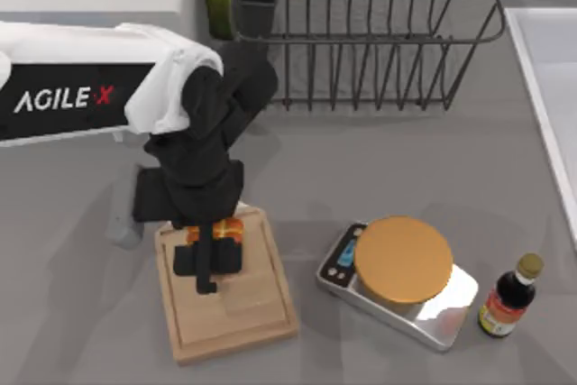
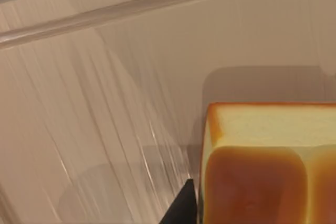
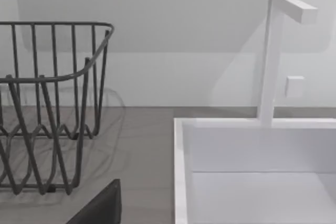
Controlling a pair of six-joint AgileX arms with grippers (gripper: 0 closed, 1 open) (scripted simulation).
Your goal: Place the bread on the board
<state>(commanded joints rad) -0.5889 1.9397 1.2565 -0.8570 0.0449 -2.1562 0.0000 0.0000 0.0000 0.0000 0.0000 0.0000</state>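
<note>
- Bread, gripped by the left pincer, sits low over the far end of the board at the desk's left.
- Left wrist view: loaf beside one dark fingertip, pale wood grain beneath.
- Scale and sauce bottle stand to the right.

Golden bread on wooden board

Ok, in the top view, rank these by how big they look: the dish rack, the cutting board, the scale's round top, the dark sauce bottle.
Largest to smallest in the top view:
1. dish rack
2. board, partly covered by the left gripper and the bread
3. scale's round top
4. sauce bottle
</note>
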